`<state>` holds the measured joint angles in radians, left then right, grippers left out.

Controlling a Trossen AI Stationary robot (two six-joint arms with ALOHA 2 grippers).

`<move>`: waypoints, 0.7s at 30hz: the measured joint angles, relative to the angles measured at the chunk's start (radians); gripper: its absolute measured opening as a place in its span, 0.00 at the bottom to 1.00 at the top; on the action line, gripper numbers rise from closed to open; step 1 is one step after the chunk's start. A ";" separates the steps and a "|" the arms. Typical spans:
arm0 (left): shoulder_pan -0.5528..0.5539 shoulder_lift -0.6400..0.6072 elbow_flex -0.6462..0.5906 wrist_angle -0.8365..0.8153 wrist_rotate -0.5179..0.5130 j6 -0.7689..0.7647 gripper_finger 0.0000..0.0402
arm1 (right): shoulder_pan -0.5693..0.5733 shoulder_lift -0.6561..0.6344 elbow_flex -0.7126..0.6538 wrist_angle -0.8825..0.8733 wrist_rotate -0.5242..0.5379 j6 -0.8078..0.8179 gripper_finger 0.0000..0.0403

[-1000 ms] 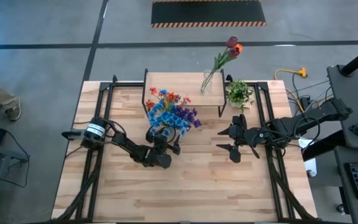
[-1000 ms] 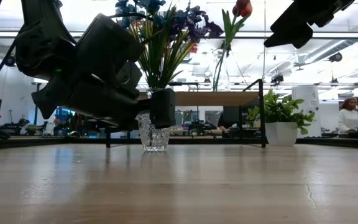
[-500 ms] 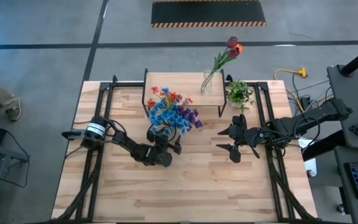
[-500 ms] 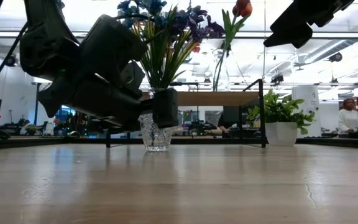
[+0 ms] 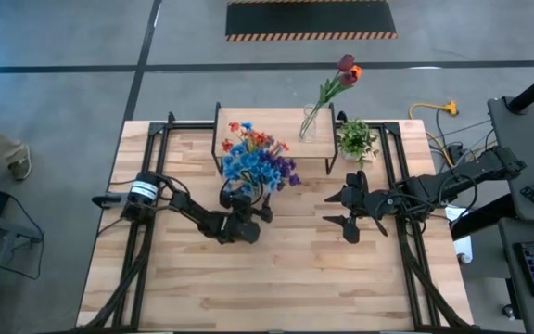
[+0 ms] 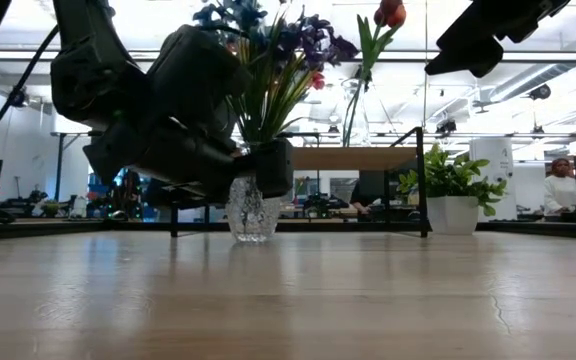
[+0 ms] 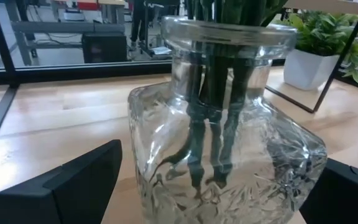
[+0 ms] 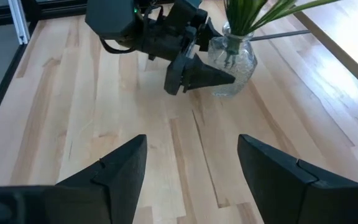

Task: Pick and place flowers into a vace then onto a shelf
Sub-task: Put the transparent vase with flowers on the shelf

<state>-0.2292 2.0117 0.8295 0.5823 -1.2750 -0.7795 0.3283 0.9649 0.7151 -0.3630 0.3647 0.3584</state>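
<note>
The left gripper is a little above the tabletop with its fingers spread wide, one on each side of the cut-glass vase, neither pressed against the glass in the left wrist view. That vase stands on the wooden table just in front of the shelf, and it holds the blue, purple and orange-red flowers, whose green stems end partway down inside it (they show plainly through the glass). Over on the right half of the table, the right gripper hangs above the wood with its fingers parted and nothing between them, facing the left arm and the vase. On the shelf's plank top, near its right end, a second, slimmer glass vase carries the dark red and orange-red tulips, which lean out beyond the table's far edge. A small potted plant in a white pot sits on the table just beside the shelf's right legs. In the low view, a person shows far back in the room, at the right.
</note>
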 joint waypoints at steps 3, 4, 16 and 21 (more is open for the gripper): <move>0.001 0.000 -0.001 -0.003 -0.002 0.000 0.99 | 0.000 0.000 0.000 0.000 0.000 0.000 0.60; 0.001 0.000 -0.001 -0.010 -0.002 0.000 0.99 | 0.000 0.000 0.000 0.000 0.000 0.000 0.60; 0.000 0.000 -0.002 -0.054 0.011 0.001 0.99 | 0.000 0.000 0.000 0.000 0.000 0.000 0.60; -0.001 0.000 -0.002 -0.054 0.014 0.000 0.90 | 0.000 0.000 0.000 0.000 0.000 0.000 0.60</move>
<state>-0.2298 2.0117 0.8276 0.5285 -1.2614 -0.7792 0.3283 0.9649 0.7151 -0.3630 0.3649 0.3584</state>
